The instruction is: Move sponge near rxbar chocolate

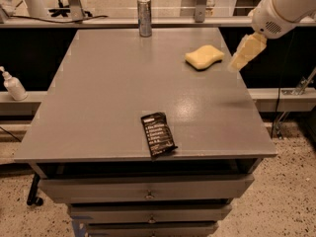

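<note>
A grey table with drawers beneath its top fills the view. The pale yellow sponge lies flat on the table, toward its far right corner. The rxbar chocolate, a black wrapper with white text, lies flat near the table's front edge, about midway along it and well apart from the sponge. A silver can stands upright at the table's far edge. The robot's gripper, yellowish below a white arm, hangs above the table's right edge, just beside the sponge. A white pump bottle stands beyond the table's left side.
</note>
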